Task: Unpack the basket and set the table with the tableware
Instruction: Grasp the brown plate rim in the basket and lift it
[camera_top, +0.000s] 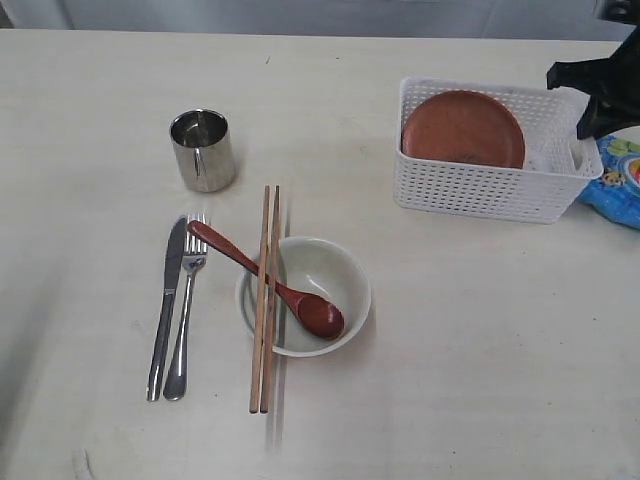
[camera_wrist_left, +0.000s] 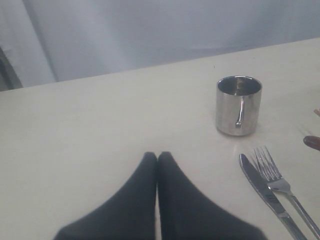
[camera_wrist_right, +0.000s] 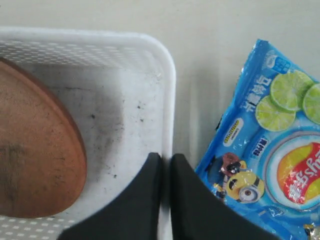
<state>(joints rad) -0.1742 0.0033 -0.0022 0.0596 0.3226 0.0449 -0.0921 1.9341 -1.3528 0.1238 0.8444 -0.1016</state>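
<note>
The white basket (camera_top: 480, 187) stands at the back right of the table (camera_top: 480, 360) with the brown plate (camera_top: 463, 128) leaning inside it. My right gripper (camera_top: 586, 122) is shut on the basket's right-hand wall. In the right wrist view the gripper (camera_wrist_right: 166, 158) has the white rim (camera_wrist_right: 170, 90) pinched between its fingers, with the plate (camera_wrist_right: 35, 150) off to one side. Laid out on the table are the steel cup (camera_top: 203, 150), knife (camera_top: 167, 305), fork (camera_top: 187, 300), off-white bowl (camera_top: 355, 285), wooden spoon (camera_top: 270, 285) and chopsticks (camera_top: 265, 300). My left gripper (camera_wrist_left: 158, 155) is shut on nothing, well above bare table away from the cup (camera_wrist_left: 239, 106).
A blue chip bag (camera_top: 615, 185) lies right beside the basket's right end, and its print (camera_wrist_right: 270, 150) is close to my right fingers. The knife (camera_wrist_left: 262, 187) and fork (camera_wrist_left: 277, 182) lie well away from my left gripper.
</note>
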